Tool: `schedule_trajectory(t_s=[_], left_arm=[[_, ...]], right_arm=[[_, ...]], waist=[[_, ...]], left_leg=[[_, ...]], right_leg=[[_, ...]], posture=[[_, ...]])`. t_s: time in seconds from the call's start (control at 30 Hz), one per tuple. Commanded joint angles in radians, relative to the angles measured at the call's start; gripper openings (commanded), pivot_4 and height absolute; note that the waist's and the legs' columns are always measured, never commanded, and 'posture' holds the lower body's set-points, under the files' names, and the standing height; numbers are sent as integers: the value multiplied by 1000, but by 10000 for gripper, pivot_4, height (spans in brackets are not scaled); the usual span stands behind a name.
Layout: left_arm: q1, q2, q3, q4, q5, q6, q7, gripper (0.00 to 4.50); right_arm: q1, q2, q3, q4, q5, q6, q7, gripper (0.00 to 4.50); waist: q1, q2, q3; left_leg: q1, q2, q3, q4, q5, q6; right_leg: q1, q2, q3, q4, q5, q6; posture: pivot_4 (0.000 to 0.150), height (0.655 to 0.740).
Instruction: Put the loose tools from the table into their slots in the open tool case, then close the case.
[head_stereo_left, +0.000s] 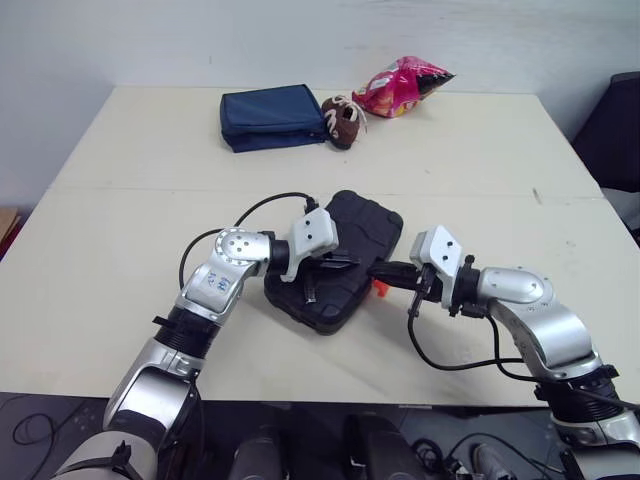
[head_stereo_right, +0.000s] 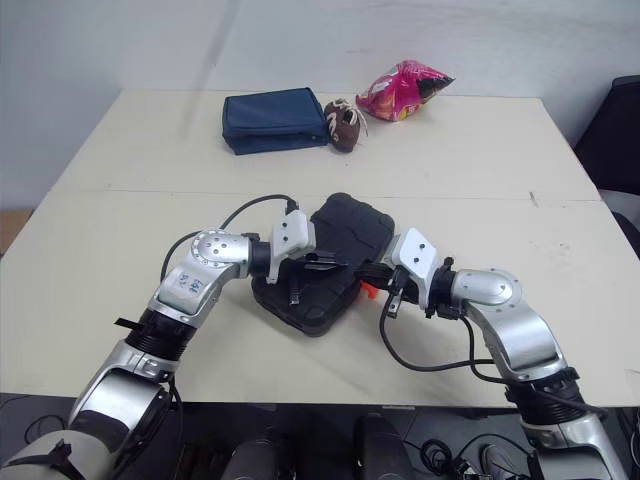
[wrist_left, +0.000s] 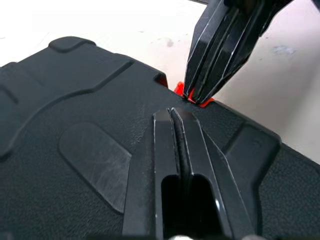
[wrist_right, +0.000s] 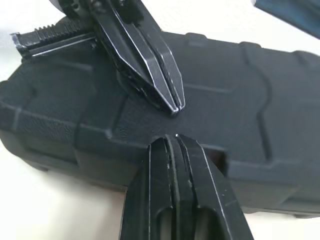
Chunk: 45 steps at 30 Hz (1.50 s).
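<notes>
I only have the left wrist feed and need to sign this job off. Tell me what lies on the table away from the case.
Observer: At the far side lie a blue pouch, a brown toy and a pink snack bag.
Operator: Now place the case for me.
Observer: The black tool case lies shut and flat between both arms, near the front edge of the table.

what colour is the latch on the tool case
Orange-red; the latch shows best in the left wrist view.
</notes>
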Motion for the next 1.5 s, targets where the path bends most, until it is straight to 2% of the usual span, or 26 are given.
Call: schedule_trajectory(t_s=[0.03,0.13,0.33,0.47,0.57,0.6,0.7,0.8,0.93,1.07,1.23,1.37,1.5], left_arm=[[40,20,-16,70,46,30,5,150],[43,33,-19,90,59,1,-7,150],[21,-16,24,97,30,8,28,150],[25,-23,30,94,39,11,44,150],[27,-27,26,89,48,15,59,150],[27,-28,21,86,53,16,63,150],[15,-33,-17,111,121,-6,99,150],[13,-45,-42,132,139,-8,75,150],[21,-64,-38,183,159,-28,99,150],[19,-80,-23,198,150,-28,103,150],[51,-69,-66,220,181,-64,70,150],[45,-77,-68,276,183,-97,51,150],[50,-79,-40,275,168,-73,63,150]], right_arm=[[-5,-3,13,-2,-19,17,-4,0],[34,-29,8,-16,-20,19,20,0],[93,-151,-45,20,-9,10,102,0],[157,-188,-112,-19,70,72,141,0],[195,-189,-100,-13,47,61,134,0],[196,-174,-85,1,28,49,118,0],[137,-18,-18,171,-26,-23,40,0],[71,62,8,274,-82,-106,12,0],[-34,186,-37,285,-10,-77,-27,0],[-53,193,-45,299,-25,-86,-15,0],[-77,168,-94,191,111,4,90,0],[-108,155,-84,196,99,17,106,0],[-129,137,-65,214,68,20,116,0]], waist=[[-1,0,-1],[-5,0,-1],[-3,0,-1],[2,1,-1],[3,1,-1],[3,1,-1],[2,-4,-5],[-3,0,-10],[1,1,-13],[-6,2,-14],[-14,4,-15],[-17,6,-16],[-11,7,-23]], left_leg=[[2,0,0,0,0,0],[7,0,0,-1,0,0],[11,1,-2,-3,-1,-1],[11,1,-3,-3,-1,0],[11,1,-3,-3,-1,0],[12,1,-3,-3,-1,0],[13,1,-4,-3,-1,-1],[13,1,-4,-3,-1,-1],[13,0,-5,-3,-1,0],[13,1,-5,-3,-1,0],[13,2,-4,-5,-2,-1],[15,3,-3,-5,-2,-2],[24,2,-1,-13,-3,-3]], right_leg=[[1,0,0,0,0,0],[6,-1,1,0,0,0],[12,-1,-1,-4,0,-1],[13,-1,-2,-4,0,-1],[13,-1,-2,-4,0,0],[14,-1,-2,-4,0,-1],[15,-1,-2,-4,0,0],[16,-1,-2,-4,0,0],[16,-2,-3,-5,0,0],[16,-2,-3,-4,0,0],[14,-1,-3,-4,-1,-1],[15,-1,-3,-4,-1,-2],[20,-1,-1,-6,-1,-3]], posture=[[1500,7400],[1500,7400],[1500,7400],[1500,7400],[1500,7400],[1500,7400],[1500,7400],[1500,7400],[1500,7400],[1500,7400],[1500,7400],[1500,7400],[1500,7400]])
